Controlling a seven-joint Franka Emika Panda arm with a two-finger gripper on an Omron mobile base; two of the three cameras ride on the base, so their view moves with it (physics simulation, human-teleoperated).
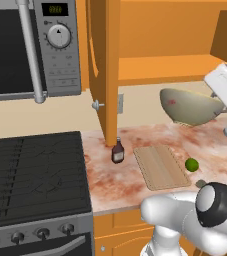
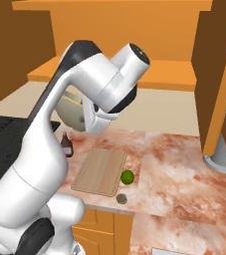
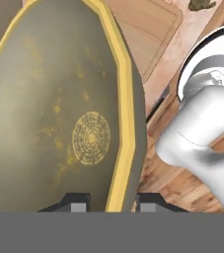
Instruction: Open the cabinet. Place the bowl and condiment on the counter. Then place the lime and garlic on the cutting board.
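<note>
My gripper (image 3: 111,201) is shut on the rim of the olive-beige bowl (image 1: 190,106), which hangs tilted on edge above the counter (image 1: 135,185), right of the open cabinet door (image 1: 105,75). In the hand view the bowl (image 3: 59,118) shows its yellow rim and inner pattern. The dark condiment (image 1: 117,151) bottle stands on the counter below the door's edge. The cutting board (image 1: 160,166) lies bare beside it. The lime (image 2: 127,177) rests on the counter just off the board's right edge. The garlic (image 2: 121,199) sits near the counter's front edge.
A black stove top (image 1: 35,170) lies left of the counter, with a microwave (image 1: 30,45) above it. A grey appliance base (image 2: 219,159) stands at the back right under the second open cabinet door (image 2: 219,84).
</note>
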